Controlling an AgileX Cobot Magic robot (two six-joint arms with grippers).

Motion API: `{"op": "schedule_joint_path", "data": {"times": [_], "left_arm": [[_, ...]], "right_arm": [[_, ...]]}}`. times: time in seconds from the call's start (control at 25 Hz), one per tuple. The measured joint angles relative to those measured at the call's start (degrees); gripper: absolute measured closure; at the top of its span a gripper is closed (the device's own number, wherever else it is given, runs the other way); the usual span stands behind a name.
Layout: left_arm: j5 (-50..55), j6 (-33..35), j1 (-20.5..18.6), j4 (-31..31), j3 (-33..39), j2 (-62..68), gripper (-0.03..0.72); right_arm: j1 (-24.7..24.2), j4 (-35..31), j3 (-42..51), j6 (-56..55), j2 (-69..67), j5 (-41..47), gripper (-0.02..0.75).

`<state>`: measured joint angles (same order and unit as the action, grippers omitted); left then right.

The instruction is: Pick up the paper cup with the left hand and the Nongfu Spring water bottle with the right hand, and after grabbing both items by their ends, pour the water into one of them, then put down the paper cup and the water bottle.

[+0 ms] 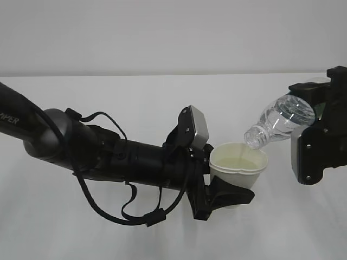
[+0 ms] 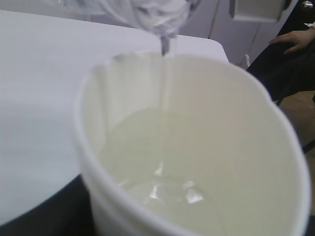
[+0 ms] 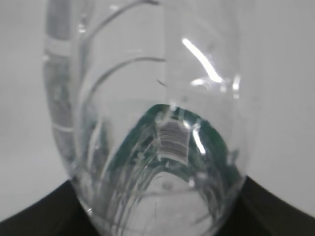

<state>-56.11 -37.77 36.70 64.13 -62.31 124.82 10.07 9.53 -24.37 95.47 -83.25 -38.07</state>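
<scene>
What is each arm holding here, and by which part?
Left jaws grip the paper cup low on its body; right jaws hold the water bottle at its base end.

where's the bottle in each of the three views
Exterior view: bottle at right, tipped neck-down, mouth over the cup, base end in the right gripper.
Left wrist view: only the bottle's neck at top centre, above the cup.
Right wrist view: the bottle's clear ribbed body fills the frame.
Shared landmark: the exterior and left wrist views share the cup; the right wrist view lacks it.
</scene>
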Motion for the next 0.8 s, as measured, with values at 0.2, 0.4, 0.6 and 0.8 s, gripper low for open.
{"op": "schedule_joint_path", "data": {"times": [0.2,0.4,0.6,0.8], "left_arm": [[0.0,0.0,0.0,0.0,0.0,0.0,0.237],[0.0,0.0,0.0,0.0,0.0,0.0,0.237],[0.0,0.0,0.0,0.0,0.0,0.0,0.237],[0.0,-0.1,0.0,0.0,0.0,0.0,0.238]], "right_arm": [[0.0,0.0,0.0,0.0,0.0,0.0,0.291],[0.0,0.0,0.0,0.1,0.0,-0.1,0.291],[0.0,0.0,0.0,0.2,0.0,-0.1,0.291],[0.0,0.0,0.0,0.3,0.0,-0.1,0.291]]}}
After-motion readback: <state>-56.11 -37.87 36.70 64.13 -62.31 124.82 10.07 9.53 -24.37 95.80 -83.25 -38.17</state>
